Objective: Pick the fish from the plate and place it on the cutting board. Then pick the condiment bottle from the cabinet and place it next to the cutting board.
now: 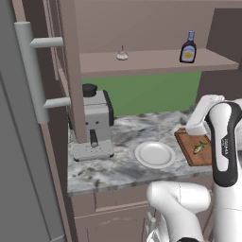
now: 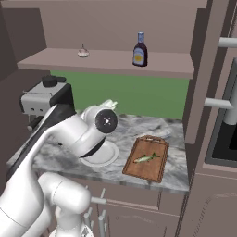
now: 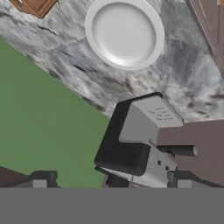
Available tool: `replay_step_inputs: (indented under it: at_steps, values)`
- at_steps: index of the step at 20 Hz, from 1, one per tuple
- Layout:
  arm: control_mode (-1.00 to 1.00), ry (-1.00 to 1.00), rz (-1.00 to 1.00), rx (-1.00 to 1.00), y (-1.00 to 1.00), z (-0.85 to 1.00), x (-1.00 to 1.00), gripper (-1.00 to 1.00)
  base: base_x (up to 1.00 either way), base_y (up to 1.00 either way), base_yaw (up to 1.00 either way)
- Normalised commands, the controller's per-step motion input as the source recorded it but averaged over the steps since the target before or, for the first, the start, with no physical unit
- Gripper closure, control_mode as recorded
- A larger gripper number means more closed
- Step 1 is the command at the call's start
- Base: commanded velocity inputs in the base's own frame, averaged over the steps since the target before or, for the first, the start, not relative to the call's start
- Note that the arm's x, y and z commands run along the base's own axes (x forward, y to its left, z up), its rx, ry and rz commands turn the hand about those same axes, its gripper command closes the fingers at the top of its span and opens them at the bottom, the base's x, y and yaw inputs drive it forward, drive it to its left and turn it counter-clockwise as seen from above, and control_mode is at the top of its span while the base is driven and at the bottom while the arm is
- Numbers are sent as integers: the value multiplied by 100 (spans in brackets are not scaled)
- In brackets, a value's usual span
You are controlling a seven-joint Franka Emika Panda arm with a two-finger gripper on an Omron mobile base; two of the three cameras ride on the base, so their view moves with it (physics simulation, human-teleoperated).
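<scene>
Fish (image 2: pixel 146 158) is seen lying flat on the cutting board (image 2: pixel 152 172), long axis diagonal across it. Arm is raised above the counter; gripper (image 3: pixel 109 180) fingers spread wide, nothing pinched.

This is a rendered home kitchen. A marbled grey stone bench (image 1: pixel 118 168) runs along a green-painted wall (image 1: pixel 151 94), with brownish-mauve drawer fronts below it. On the bench stand a grey coffee machine (image 1: pixel 94 125), a round white plate (image 1: pixel 155 154) and a reddish-brown wooden cutting board (image 2: pixel 146 159) with a small fish (image 2: pixel 146 158) lying on it. Above, a wall cabinet (image 1: pixel 156 61) with an open shelf carries a dark condiment bottle (image 1: pixel 188 48) with a blue cap and a tiny pale garlic-shaped thing (image 1: pixel 122 55). A tall grey door (image 1: pixel 23 142) with a bar handle stands beside the bench.
</scene>
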Motion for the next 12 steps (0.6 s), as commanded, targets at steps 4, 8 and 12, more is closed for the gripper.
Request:
replay_step_inputs:
  at_steps: [4, 8, 12]
  values:
    - [-100, -11, -9, 8, 0, 11, 0, -100, 0, 0, 0]
    - [-100, -6, -9, 7, 0, 21, 0, -100, 0, 0, 0]
    - [-100, -3, -7, 2, 0, 21, 0, -100, 0, 0, 0]
